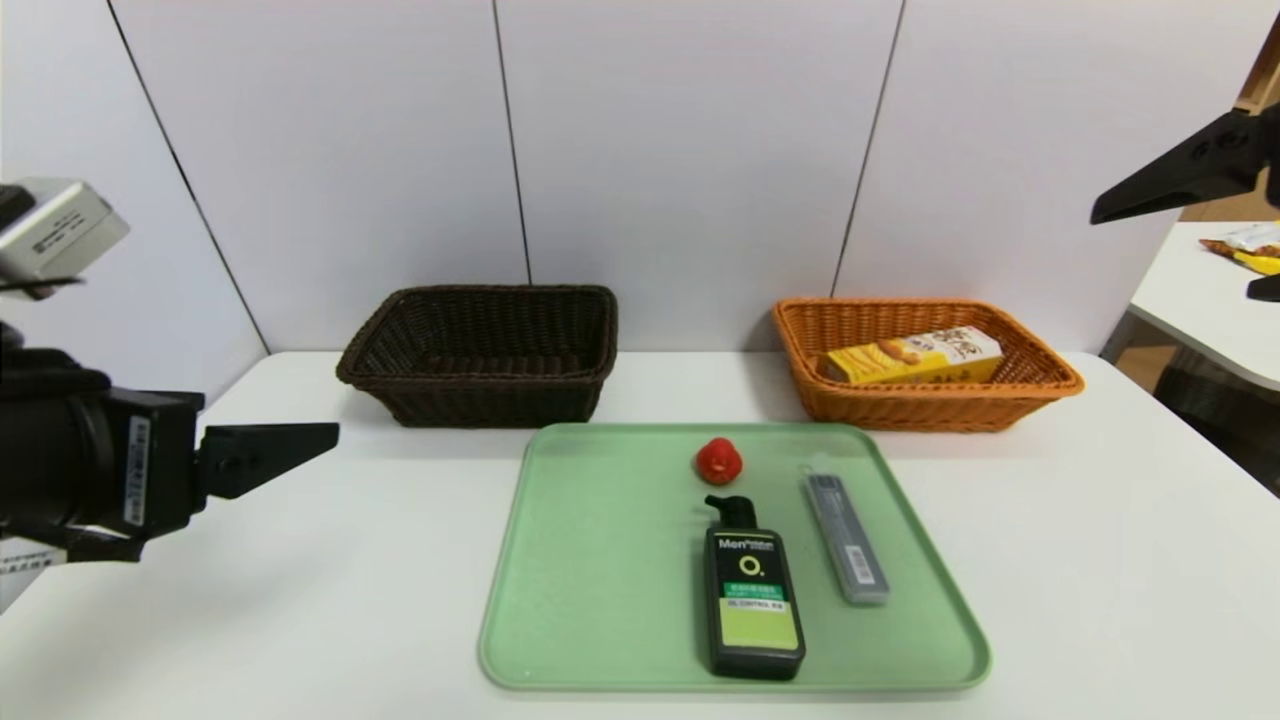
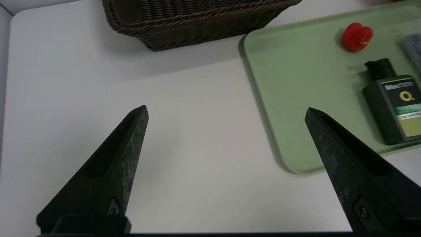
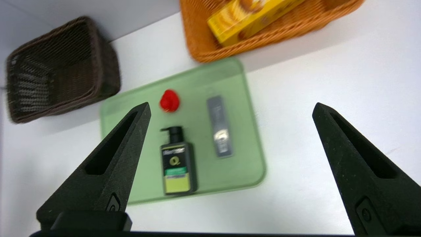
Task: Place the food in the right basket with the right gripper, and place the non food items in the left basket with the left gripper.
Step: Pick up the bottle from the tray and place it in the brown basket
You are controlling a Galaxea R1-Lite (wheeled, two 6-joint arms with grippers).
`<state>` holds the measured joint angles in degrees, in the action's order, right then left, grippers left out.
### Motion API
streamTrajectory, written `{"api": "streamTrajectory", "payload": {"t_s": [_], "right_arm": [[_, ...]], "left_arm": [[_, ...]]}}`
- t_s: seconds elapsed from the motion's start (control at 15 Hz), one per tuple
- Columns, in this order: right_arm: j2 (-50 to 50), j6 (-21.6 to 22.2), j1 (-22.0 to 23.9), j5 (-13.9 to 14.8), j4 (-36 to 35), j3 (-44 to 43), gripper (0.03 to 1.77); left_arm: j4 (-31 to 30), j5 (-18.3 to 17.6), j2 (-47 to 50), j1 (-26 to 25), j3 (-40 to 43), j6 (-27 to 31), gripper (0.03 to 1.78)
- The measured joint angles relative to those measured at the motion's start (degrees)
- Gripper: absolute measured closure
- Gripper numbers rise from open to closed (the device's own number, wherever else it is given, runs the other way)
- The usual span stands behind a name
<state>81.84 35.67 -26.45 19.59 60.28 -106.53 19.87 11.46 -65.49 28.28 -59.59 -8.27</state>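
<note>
A green tray (image 1: 600,560) holds a small red food piece (image 1: 718,460), a dark pump bottle (image 1: 752,600) lying flat, and a slim grey box (image 1: 846,537). Behind the tray, the orange right basket (image 1: 1040,385) holds a yellow biscuit box (image 1: 915,357). The dark brown left basket (image 1: 480,395) looks empty. My left gripper (image 2: 227,110) hovers open over bare table left of the tray, holding nothing. My right gripper (image 3: 232,107) is raised high at the right, above the table, open and holding nothing. From there the bottle (image 3: 177,164) and the red piece (image 3: 169,100) show below.
A white wall stands close behind both baskets. A second white table (image 1: 1200,310) with snack packets (image 1: 1243,243) stands off to the right. Bare tabletop (image 1: 300,580) lies left and right of the tray.
</note>
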Motion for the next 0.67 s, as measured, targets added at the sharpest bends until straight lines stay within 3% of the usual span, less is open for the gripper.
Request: {"api": "streamTrajectory", "payload": {"t_s": [0.27, 0.53, 0.67], "right_arm": [[-1.4, -3.2, -0.5, 4.1, 6.0, -4.4, 0.11], [-2.0, -4.1, 1.0, 5.7, 13.6, -5.3, 0.11], [-2.7, -7.8, 0.9, 5.7, 16.1, -5.3, 0.11]], "left_arm": [[6.6, 3.0, -8.8, 7.6, -11.5, -7.5, 0.12], [17.4, 11.4, -18.4, 18.1, -24.6, -14.6, 0.12], [20.8, 15.8, -23.6, 22.6, -30.2, -16.2, 0.12]]}}
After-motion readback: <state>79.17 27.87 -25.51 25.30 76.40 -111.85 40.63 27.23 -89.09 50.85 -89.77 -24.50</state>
